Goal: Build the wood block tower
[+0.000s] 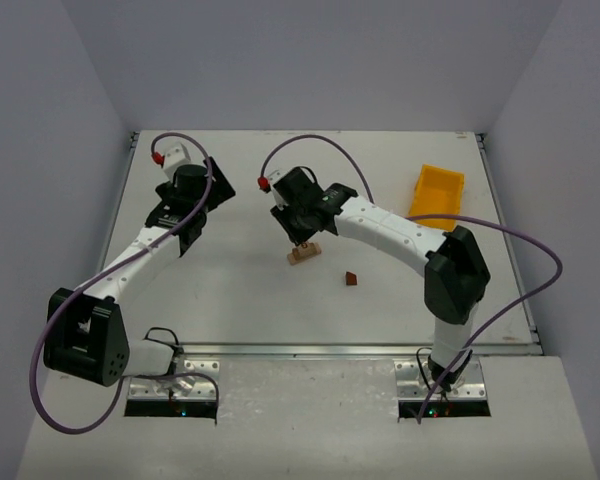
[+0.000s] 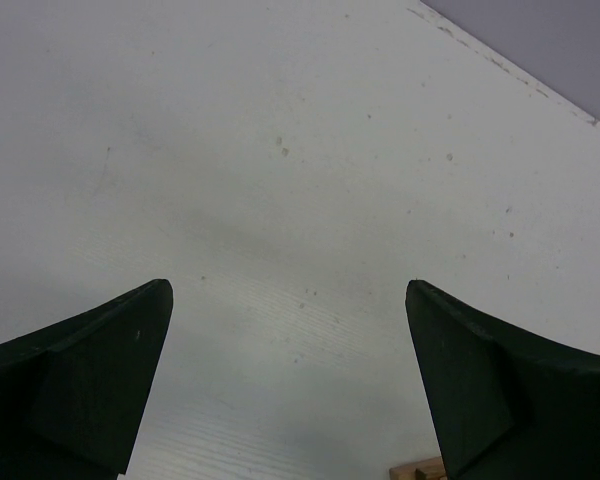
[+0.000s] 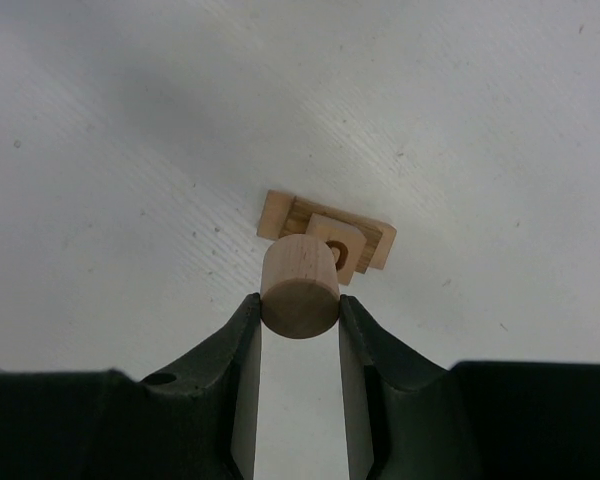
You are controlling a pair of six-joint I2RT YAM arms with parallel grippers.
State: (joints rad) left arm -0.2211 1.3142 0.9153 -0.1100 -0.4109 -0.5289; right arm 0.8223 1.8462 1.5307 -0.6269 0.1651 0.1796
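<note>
The right gripper [image 3: 298, 302] hung just above the wood block tower [image 1: 303, 253], its jaws filled by a wooden cylinder [image 3: 300, 285], so no way stood clear straight down onto the stack; from the left the stack lay unblocked across bare table [image 1: 245, 235]; the left gripper [image 2: 290, 290] stood with fingers wide over bare surface, apart from the tower; the dark wedge [image 1: 351, 279] lay alone on the near right with clear board all round it, though the right arm [image 1: 410, 235] arched over the ground beyond it; the yellow bin [image 1: 438, 195] took the far right corner; walls [image 1: 80, 150] closed three sides.
</note>
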